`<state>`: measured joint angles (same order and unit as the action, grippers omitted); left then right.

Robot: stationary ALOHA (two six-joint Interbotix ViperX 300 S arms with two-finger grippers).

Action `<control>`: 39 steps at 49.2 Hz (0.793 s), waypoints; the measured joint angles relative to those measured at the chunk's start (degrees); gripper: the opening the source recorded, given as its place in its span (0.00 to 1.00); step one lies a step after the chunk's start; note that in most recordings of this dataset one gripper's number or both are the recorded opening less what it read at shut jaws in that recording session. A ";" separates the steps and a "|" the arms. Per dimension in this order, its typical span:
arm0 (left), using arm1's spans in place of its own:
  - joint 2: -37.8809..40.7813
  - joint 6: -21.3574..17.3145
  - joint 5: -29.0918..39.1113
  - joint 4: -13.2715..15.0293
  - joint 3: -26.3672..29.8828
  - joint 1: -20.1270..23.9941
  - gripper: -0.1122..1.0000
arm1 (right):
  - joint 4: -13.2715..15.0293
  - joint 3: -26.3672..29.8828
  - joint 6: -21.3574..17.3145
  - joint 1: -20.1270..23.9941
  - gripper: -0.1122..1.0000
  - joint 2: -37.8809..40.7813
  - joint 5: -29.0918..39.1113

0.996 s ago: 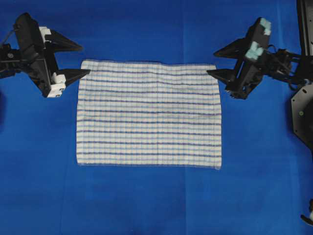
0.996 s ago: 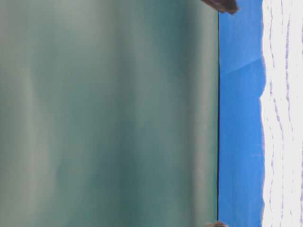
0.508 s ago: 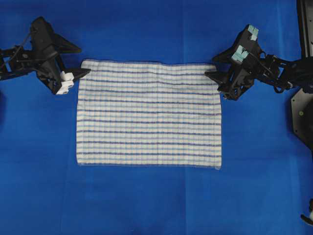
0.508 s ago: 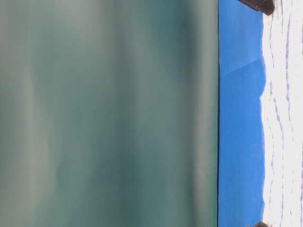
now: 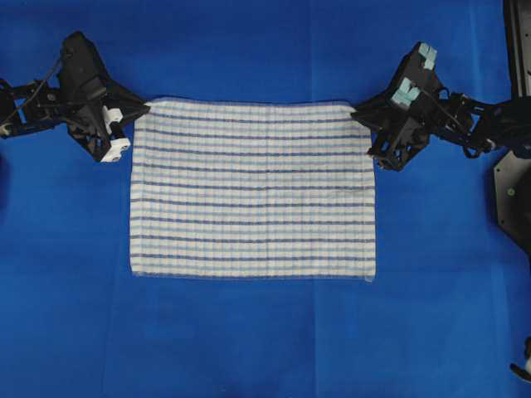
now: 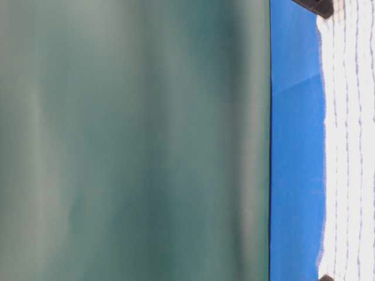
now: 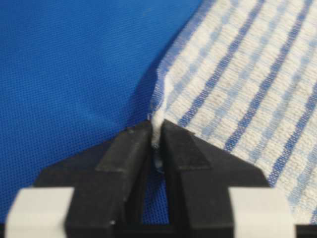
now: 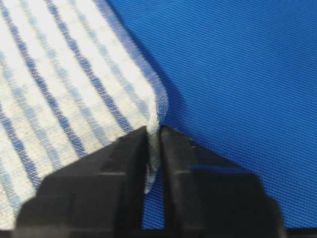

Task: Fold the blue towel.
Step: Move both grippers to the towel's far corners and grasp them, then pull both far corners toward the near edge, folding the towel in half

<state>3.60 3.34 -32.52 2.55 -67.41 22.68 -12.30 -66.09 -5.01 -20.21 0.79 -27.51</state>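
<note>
The towel (image 5: 253, 189) lies flat on the blue cover (image 5: 249, 348) in the middle of the overhead view, a rectangle with its long axis running left to right across the frame and its dark stripes running the same way; its short sides face the two arms. The left gripper (image 5: 139, 110) sits at the towel's upper-left corner and the right gripper (image 5: 358, 110) at its upper-right corner, each arm nearest its own corner, so the cloth stretches between the two and away from both toward the bottom of the frame. In the left wrist view the left gripper (image 7: 157, 133) has its jaws pressed together on a thin pinch of the corner, the fabric rising out between the tips and spreading to the upper right. In the right wrist view the right gripper (image 8: 153, 136) is likewise clamped on its corner, with the cloth fanning to the upper left. Both top corners look pulled slightly outward, while the bottom edge lies loose and flat near the lower middle of the overhead frame. Judging by this, the fold turns on carrying the held top edge down over the bottom one, across the short axis, with both arms moving evenly so the edge stays parallel to the stripes
</note>
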 measured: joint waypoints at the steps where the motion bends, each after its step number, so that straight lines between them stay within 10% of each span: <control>1: 0.00 0.00 0.09 0.09 0.00 -0.18 0.14 | 0.00 -0.09 -0.09 0.00 0.16 0.00 0.00; 39: -6.33 0.00 3.60 0.18 2.11 -6.33 0.14 | -0.09 0.09 -0.18 0.35 0.16 -7.12 4.39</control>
<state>-2.72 3.34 -28.92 2.72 -65.30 16.35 -12.39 -66.01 -5.19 -19.86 -6.33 -23.12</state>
